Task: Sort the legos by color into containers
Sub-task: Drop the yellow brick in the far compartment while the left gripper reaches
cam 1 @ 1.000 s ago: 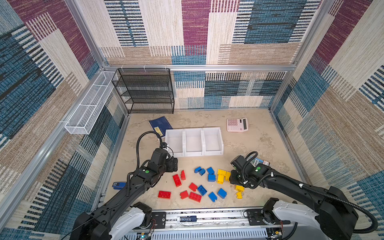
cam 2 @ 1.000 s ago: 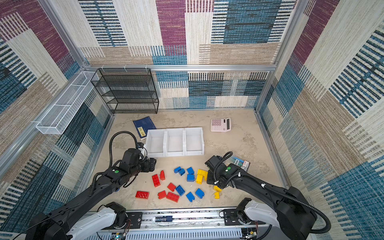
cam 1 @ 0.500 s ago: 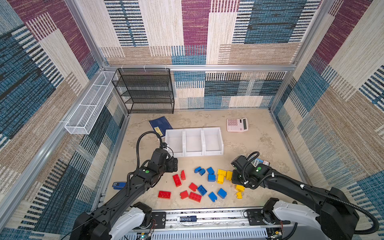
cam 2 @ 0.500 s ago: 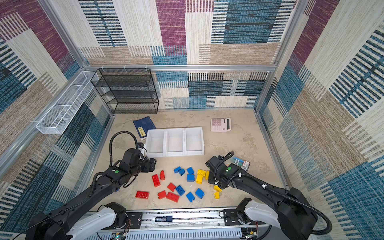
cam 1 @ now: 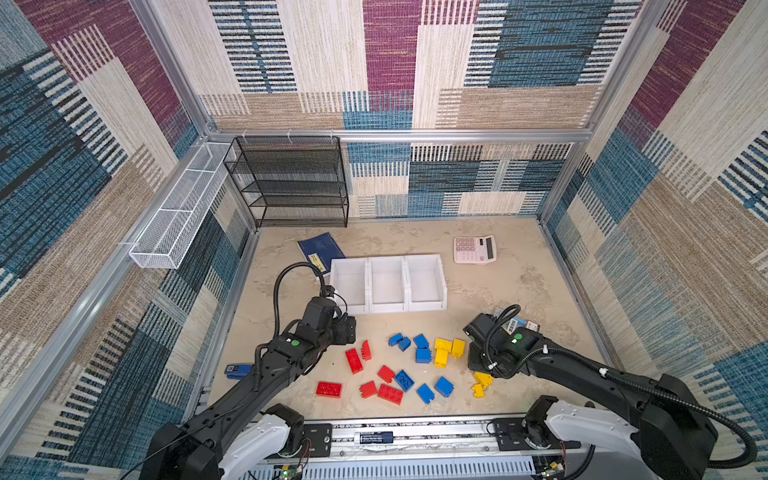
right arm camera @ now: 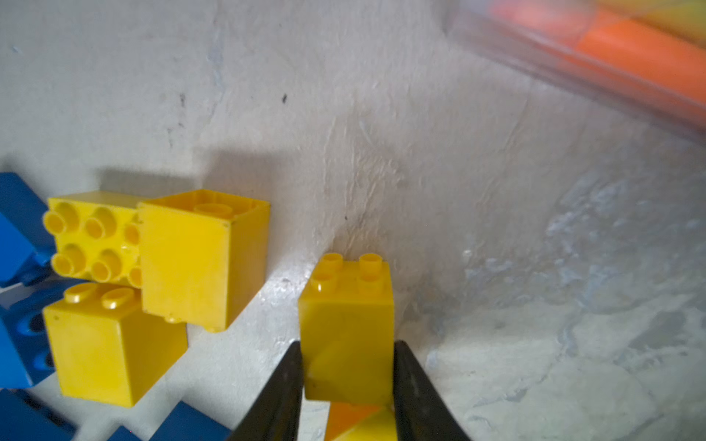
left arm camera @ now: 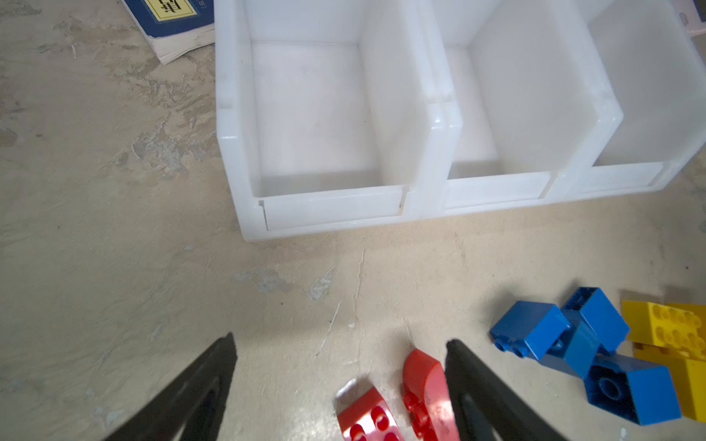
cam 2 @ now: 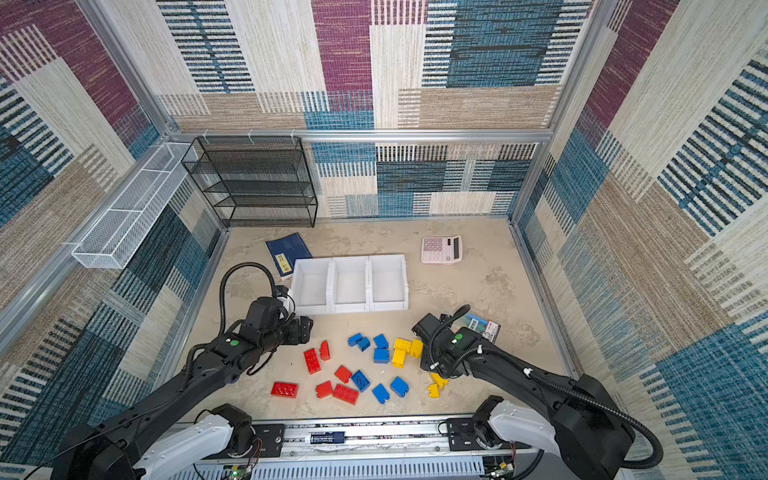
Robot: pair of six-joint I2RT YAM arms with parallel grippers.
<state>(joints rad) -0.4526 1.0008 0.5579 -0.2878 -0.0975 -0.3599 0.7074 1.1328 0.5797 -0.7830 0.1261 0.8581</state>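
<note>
Pinching yellow lego (right arm camera: 345, 328) edgewise, right tool (right arm camera: 347, 345); tabletop (right arm camera: 496, 267) beyond

Containers (cam 1: 388, 308) in a row mid-table, legos (cam 1: 423, 356) scattered before them, book (cam 1: 320, 251) behind their left end, calculator (cam 1: 473, 249) behind right, shelf rack (cam 1: 291, 183) in back left corner, marker pack (cam 2: 484, 329) beside my right gripper (right arm camera: 347, 343), one brick (right arm camera: 345, 317) between its jaws.
</note>
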